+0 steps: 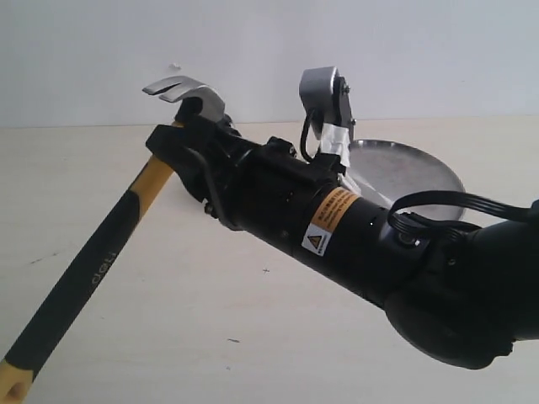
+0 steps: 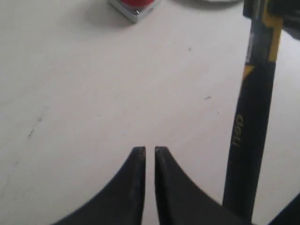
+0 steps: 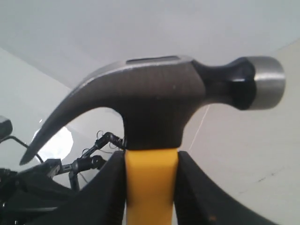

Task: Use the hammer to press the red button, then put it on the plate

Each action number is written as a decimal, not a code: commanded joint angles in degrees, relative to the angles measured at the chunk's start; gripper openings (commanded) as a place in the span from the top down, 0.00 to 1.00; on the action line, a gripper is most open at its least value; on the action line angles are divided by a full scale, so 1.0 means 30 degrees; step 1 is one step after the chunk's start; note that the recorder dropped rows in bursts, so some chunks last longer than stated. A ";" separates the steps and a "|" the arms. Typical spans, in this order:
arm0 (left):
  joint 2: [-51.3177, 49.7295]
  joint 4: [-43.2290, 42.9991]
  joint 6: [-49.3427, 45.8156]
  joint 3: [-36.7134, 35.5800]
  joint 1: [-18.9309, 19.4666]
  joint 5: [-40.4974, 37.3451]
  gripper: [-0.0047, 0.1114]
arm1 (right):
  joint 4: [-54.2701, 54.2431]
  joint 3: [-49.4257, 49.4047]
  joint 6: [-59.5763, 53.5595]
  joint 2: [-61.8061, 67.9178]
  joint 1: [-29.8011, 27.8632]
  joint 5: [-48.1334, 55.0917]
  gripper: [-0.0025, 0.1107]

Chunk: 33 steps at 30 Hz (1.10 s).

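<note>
**Item count: six items, five kinds**

Hammers: one, a claw hammer (image 1: 108, 246) with a yellow-and-black handle.
Red buttons: one, the red button (image 2: 136, 3), cut off by the frame edge in the left wrist view, the only view that shows it.
Plates: one silver plate (image 1: 414, 173).
Tools: two, logged as left tool (image 2: 150, 153) and right tool (image 3: 151, 174).
Desks: one pale desk (image 1: 253, 341).
No kind is duplicated except the tools.

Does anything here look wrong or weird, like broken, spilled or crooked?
One oddity: the right end effector clamps the hammer on its yellow neck just under the head, so the long handle juts out at a slant, unheld. Nothing looks spilled or damaged, and the plate lies flat.
</note>
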<state>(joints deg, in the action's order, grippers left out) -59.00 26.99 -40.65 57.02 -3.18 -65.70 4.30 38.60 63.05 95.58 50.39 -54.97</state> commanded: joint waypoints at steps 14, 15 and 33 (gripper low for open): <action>-0.1797 0.0368 -0.4454 -0.1903 -0.3198 0.1555 0.57 | 0.0687 0.0117 0.1775 0.0042 -0.2258 0.0511 0.98; -0.1797 0.0464 -0.4454 -0.1903 -0.3198 0.1602 0.57 | 0.1197 0.0227 0.2174 0.0200 -0.2442 0.0511 0.98; -0.2658 0.1335 -0.4884 -0.1903 -0.3198 0.2755 0.42 | 0.7724 0.3324 0.6746 0.3288 -0.5542 -0.0925 0.98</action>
<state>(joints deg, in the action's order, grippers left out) -65.94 29.71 -54.98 51.63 -12.36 -58.93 23.90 46.66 80.80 106.14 36.25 -51.83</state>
